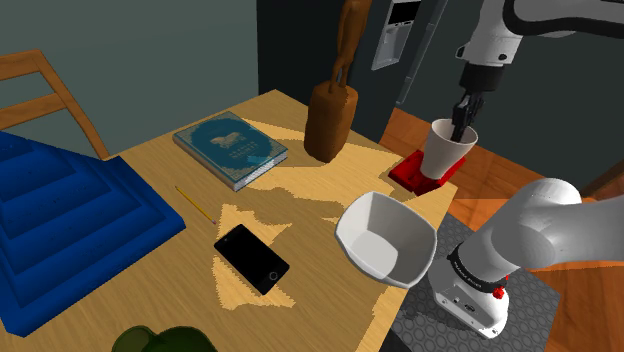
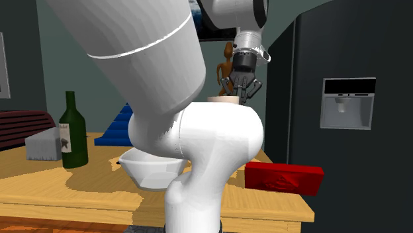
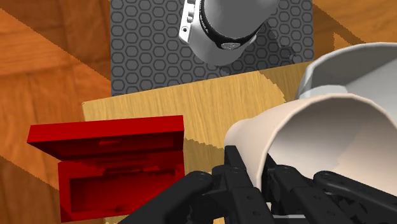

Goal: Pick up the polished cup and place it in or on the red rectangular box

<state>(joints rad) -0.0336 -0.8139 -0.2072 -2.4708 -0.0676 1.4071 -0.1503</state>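
Tool (image 1: pixel 463 112) was clamped on the rim of the white cup (image 1: pixel 448 152), one finger inside and one outside. The cup hung beside the red box (image 1: pixel 412 176) at the worktop (image 1: pixel 300 200) corner, upper right of the shoulder view. Risk: a rim-only pinch lets the cup swing or slip, and the wrist view had it looking tilted with the box off to one side. Released like that, it would likely come down beside the box.

Table (image 1: pixel 300 195): pale wood grain, matt. Cup (image 1: pixel 445 158): smooth off-white, matt, possibly ceramic. Red box (image 3: pixel 121 137): smooth, slight sheen. Stand top (image 3: pixel 146 57): grey, hexagon-embossed. Bowl (image 1: pixel 385 235): smooth white
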